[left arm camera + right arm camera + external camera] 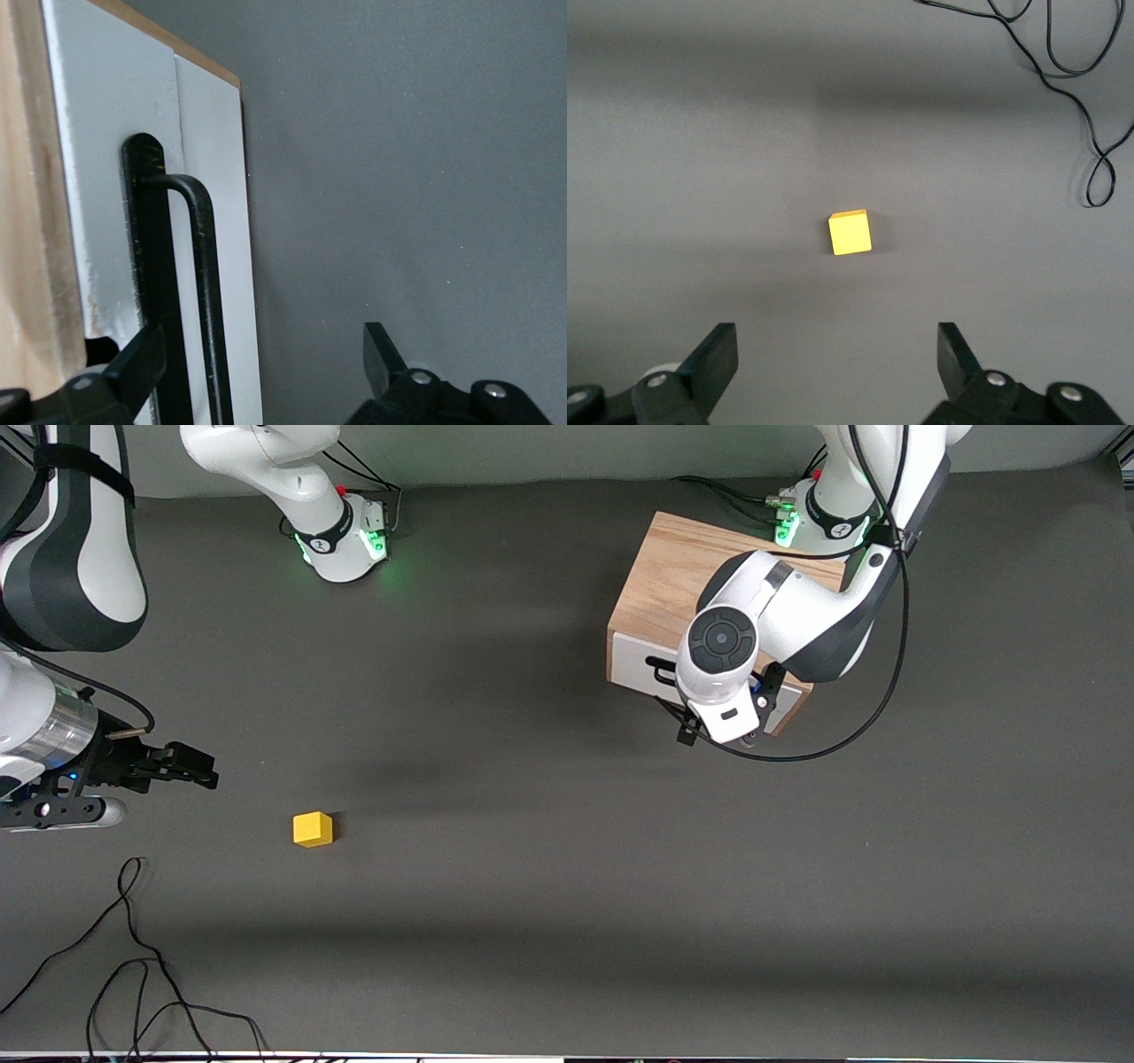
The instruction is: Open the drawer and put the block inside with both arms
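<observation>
Only my left wrist view shows my left gripper (261, 367) spread open at the black handle (205, 292) of the shut drawer (213, 177). My right gripper (837, 359) is open over the table (567, 921), with the block (313, 828) at four o'clock from it.

A dark grey table (567, 886) fills the view. A thin black cable (133, 974) lies looped on it, nearer the front camera than the right gripper (190, 766).
</observation>
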Action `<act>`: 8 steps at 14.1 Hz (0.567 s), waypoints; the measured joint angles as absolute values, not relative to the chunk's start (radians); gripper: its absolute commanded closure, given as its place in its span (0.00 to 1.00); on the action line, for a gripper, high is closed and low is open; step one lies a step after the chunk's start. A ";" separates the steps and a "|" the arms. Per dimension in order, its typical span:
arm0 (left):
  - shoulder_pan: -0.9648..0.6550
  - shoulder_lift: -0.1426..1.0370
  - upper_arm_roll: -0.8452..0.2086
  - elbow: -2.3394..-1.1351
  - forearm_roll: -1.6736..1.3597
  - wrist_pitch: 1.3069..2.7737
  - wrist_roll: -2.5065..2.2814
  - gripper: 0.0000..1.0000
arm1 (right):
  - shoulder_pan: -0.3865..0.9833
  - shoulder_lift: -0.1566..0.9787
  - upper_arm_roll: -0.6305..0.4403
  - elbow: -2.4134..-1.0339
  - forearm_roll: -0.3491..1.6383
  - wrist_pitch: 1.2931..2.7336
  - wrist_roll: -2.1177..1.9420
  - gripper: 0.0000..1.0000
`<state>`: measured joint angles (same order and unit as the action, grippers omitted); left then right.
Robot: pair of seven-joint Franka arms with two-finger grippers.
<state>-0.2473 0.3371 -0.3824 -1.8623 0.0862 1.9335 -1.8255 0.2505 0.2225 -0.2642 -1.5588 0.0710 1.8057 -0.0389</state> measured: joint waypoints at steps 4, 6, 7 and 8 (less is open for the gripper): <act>-0.247 0.375 -0.382 -1.862 0.094 1.941 -1.825 0.00 | 0.251 0.223 -0.264 -1.559 0.071 1.806 -0.039 0.00; -0.247 0.388 -0.383 -1.862 0.103 1.958 -1.825 0.00 | 0.251 0.223 -0.264 -1.559 0.071 1.806 -0.039 0.00; -0.247 0.393 -0.383 -1.862 0.105 1.962 -1.825 0.00 | 0.251 0.223 -0.264 -1.559 0.071 1.806 -0.039 0.00; -0.247 0.396 -0.383 -1.861 0.106 1.967 -1.825 0.00 | 0.251 0.223 -0.264 -1.559 0.071 1.806 -0.039 0.00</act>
<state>-0.2473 0.3960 -0.3826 -1.8613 0.1062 1.9669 -1.8255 0.2505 0.2226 -0.2642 -1.5588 0.0710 1.8059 -0.0389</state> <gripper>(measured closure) 0.000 0.000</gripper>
